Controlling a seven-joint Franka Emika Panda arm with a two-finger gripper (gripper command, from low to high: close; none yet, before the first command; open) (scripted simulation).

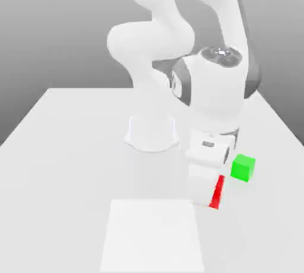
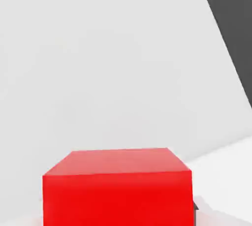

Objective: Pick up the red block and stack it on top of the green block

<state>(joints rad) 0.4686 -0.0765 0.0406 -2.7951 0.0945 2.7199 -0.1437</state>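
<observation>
the gripper sits low in the lower right of the exterior view, and whether its fingers are closed on anything i cannot tell, as the hand's white body hides them. the red block peeks out as a red sliver at the hand's right edge, just above the table; in the hand view the red block looms close. the green block rests on the table just up and right of it, apart.

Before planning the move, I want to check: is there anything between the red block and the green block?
Nothing visible. The red block sits by the pincer, and the green block stands close beside it, apart, on the white table.
</observation>
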